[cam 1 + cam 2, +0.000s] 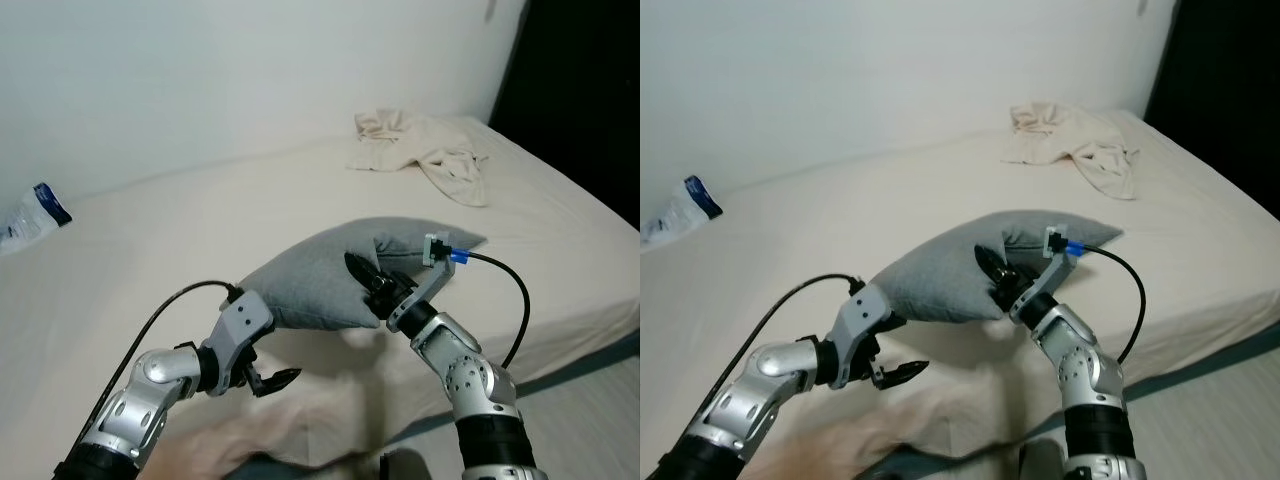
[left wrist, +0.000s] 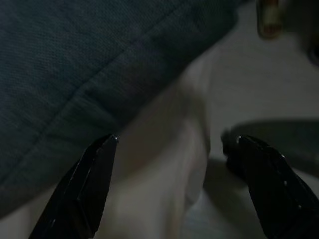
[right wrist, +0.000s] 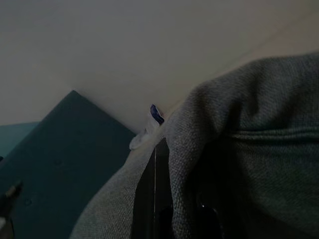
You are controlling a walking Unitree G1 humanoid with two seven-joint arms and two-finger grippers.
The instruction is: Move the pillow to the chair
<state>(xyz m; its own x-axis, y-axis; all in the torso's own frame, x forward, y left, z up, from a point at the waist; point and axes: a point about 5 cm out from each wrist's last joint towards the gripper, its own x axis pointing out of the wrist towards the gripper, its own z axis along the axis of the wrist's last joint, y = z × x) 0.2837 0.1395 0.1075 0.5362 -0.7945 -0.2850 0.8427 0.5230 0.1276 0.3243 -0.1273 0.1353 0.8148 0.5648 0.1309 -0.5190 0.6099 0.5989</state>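
- Lifting is the step in hand: the grey pillow (image 1: 330, 280) sits near the front edge of the bed (image 1: 150, 250), at about centre of the head views, its near side raised off the sheet.
- The right gripper (image 1: 368, 285) is clamped on the pillow's front edge at roughly 5 o'clock of the cushion; the right wrist view shows fabric bunched over a black finger.
- The left gripper (image 1: 272, 381) hangs at the pillow's 7 o'clock, its fingers (image 2: 84, 189) spread apart and holding nothing, just below the underside seam.
- Next, I judge, the left gripper should close on the lower edge so both arms can carry the pillow.
- No chair can be made out; finding it probably calls for turning away from the bed.
- A crumpled cloth (image 1: 425, 145) lies at 1 o'clock, a plastic bag (image 1: 32, 218) at 10 o'clock.
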